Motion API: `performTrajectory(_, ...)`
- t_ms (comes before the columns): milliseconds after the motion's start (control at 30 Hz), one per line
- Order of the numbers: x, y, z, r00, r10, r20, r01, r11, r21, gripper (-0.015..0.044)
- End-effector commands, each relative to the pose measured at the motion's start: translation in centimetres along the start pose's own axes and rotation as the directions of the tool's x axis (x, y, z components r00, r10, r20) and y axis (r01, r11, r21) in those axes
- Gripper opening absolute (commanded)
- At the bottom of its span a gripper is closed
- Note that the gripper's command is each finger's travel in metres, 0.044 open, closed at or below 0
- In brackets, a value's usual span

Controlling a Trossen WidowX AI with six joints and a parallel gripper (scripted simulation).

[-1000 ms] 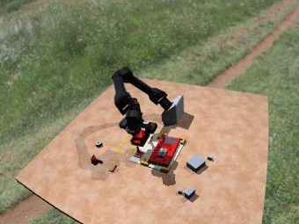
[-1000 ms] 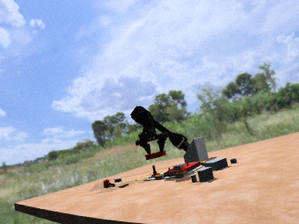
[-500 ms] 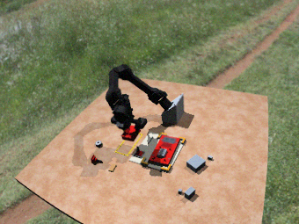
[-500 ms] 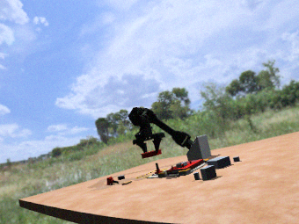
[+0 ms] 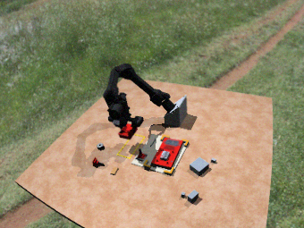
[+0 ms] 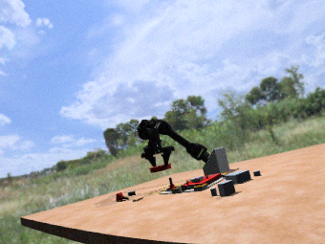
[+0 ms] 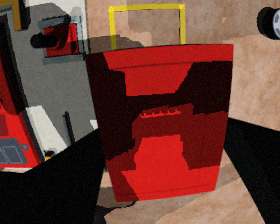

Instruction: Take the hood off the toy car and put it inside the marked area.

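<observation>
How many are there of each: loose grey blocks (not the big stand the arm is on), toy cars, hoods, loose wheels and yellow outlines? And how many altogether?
Grey blocks: 4
Car: 1
Hood: 1
Wheel: 1
Yellow outline: 1
Total: 8

One claw (image 5: pixel 130 124) (image 6: pixel 160 164) (image 7: pixel 161 128) has one flat red hood panel (image 5: pixel 128 131) (image 6: pixel 161 168) (image 7: pixel 160 155) between its fingers. On the desk (image 5: pixel 232 132) (image 6: pixel 277 194) (image 7: pixel 255 90) below it: one red toy car body (image 5: pixel 166 160) (image 6: pixel 205 180) (image 7: pixel 15 135), one yellow rectangular outline (image 5: pixel 123 156) (image 7: pixel 147 7), and one round black-and-grey wheel (image 5: pixel 100 146) (image 6: pixel 132 193) (image 7: pixel 276 22). Farther from the claw, past the car body, are four grey box-shaped blocks (image 5: pixel 198 165) (image 6: pixel 227 188): two larger, two small.
</observation>
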State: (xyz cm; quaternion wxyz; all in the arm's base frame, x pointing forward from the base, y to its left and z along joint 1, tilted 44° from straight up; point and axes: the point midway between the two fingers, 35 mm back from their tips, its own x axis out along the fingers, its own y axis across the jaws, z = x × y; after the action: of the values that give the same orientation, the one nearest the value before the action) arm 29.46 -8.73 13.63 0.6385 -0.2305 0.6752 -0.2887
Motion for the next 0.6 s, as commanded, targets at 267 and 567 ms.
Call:
performTrajectory(267,0.7,-0.2,0.0,1.000,-0.002,0.002,0.002,1.000,-0.003,0.0000)
performTrajectory(567,1.3,-0.2,0.0,1.000,-0.002,0.002,0.002,1.000,-0.003,0.0000)
